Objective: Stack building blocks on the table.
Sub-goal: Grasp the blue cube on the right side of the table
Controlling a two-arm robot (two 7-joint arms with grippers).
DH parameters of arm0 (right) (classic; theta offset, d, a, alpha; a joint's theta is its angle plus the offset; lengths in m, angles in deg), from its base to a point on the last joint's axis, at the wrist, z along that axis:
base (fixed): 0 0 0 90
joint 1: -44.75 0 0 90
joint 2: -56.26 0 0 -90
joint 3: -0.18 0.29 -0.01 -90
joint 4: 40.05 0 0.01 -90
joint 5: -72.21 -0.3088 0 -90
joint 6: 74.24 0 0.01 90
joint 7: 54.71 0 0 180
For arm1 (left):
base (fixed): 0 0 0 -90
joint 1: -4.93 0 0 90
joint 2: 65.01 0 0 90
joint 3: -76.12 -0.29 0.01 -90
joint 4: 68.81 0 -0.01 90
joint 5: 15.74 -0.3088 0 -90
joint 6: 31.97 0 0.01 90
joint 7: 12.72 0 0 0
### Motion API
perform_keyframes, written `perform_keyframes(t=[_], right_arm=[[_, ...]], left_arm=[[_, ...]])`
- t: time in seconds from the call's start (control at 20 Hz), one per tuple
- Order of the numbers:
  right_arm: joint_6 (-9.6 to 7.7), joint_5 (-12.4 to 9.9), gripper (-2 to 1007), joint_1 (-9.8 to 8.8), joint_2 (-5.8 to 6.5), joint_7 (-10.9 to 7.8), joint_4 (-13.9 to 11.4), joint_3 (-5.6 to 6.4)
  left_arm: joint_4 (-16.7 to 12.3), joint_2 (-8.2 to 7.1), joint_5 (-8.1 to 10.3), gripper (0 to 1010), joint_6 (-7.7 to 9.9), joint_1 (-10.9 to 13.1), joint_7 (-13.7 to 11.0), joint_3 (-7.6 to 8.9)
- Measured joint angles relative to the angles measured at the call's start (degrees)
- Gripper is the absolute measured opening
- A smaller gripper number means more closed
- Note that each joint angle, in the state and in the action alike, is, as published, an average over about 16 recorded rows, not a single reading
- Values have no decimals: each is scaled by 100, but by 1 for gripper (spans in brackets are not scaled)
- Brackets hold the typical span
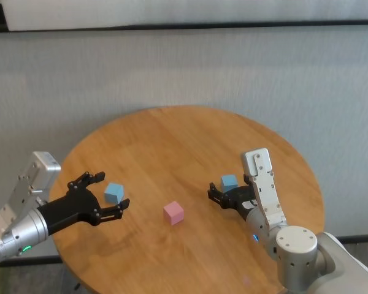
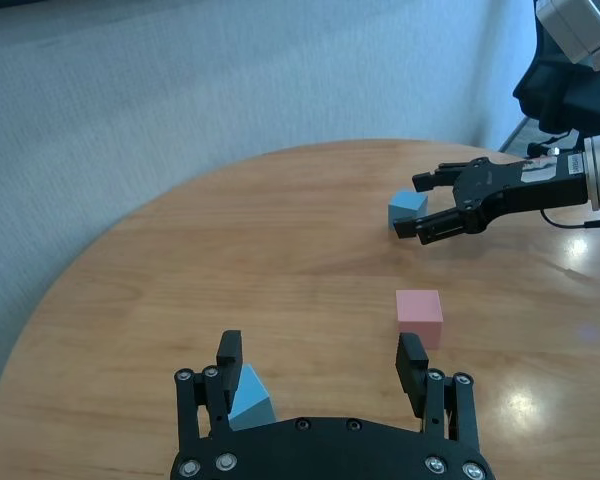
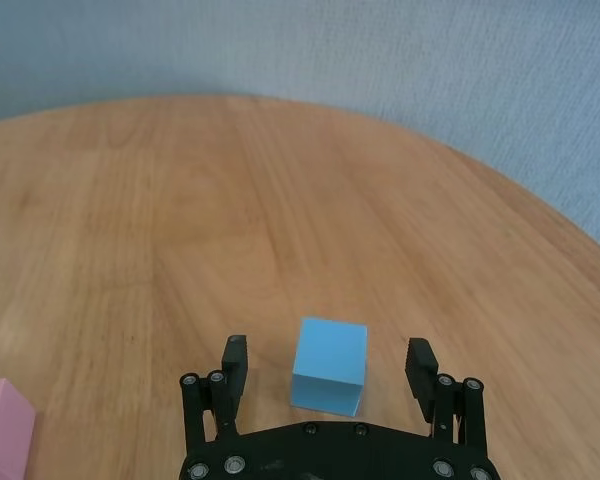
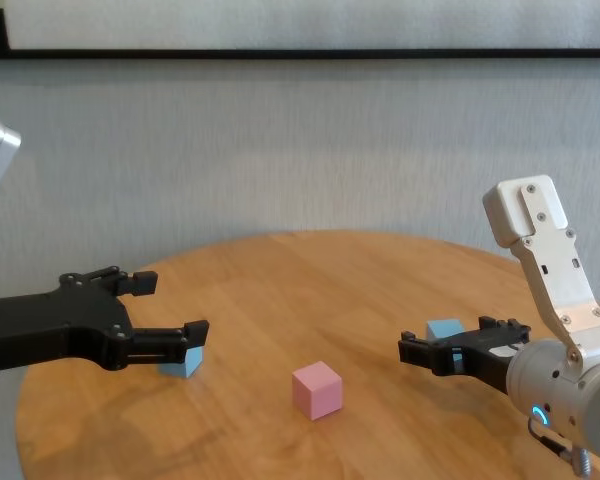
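Observation:
Three building blocks lie apart on the round wooden table [image 1: 184,138]. The pink one [image 1: 173,212] rests near the middle front. My left gripper [image 1: 110,191] is open low over the table, with a light blue block [image 2: 248,397] below its jaws. My right gripper [image 3: 327,352] is open too, and the other light blue block [image 3: 329,365] sits centred between its fingers, with a gap on each side. Neither block is lifted.
Behind the table [image 4: 280,270] runs a grey textured wall [image 1: 184,67]. The table's round edge curves close behind both grippers. Bare wood stretches across the far half of the top.

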State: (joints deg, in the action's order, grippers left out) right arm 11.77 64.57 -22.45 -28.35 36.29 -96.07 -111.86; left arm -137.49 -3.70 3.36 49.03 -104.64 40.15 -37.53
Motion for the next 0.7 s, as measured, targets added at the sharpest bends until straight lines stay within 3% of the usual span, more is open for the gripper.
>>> perform_keyframes(t=[0.7], right_arm=[[-35, 172, 954, 33, -94, 28, 98, 99]], left_arm=[[0, 0, 0, 1000, 0, 0, 0, 0]])
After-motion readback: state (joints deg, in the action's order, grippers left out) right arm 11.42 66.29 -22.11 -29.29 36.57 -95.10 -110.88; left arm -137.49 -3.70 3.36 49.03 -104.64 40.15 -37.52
